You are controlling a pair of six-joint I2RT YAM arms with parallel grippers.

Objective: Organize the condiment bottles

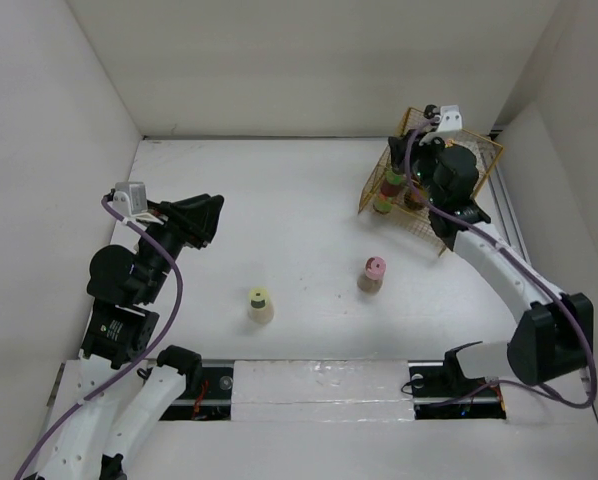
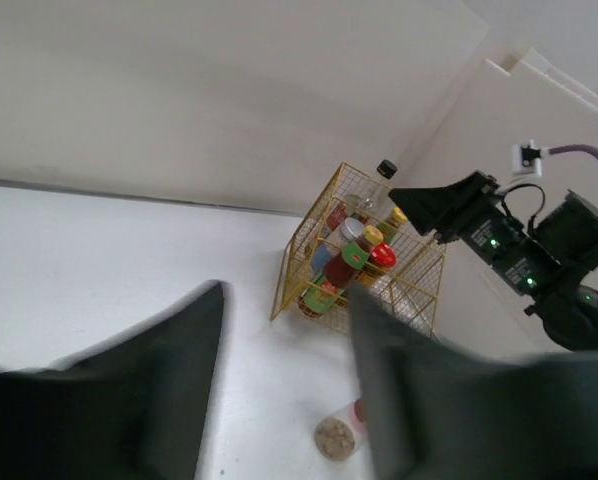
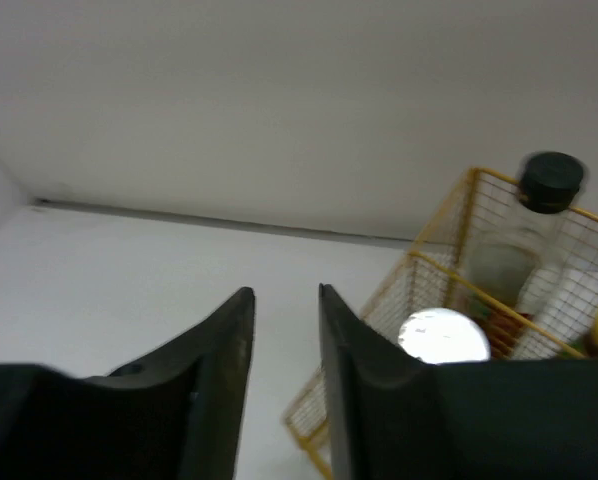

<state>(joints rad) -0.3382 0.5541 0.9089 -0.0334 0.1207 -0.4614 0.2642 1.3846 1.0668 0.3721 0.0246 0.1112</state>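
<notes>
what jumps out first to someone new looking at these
A gold wire basket in the far right corner, crammed with bottles, with the right gripper open over it. Two more stand alone mid-table: a pink-capped bottle and a yellow-capped bottle to its left.
</notes>
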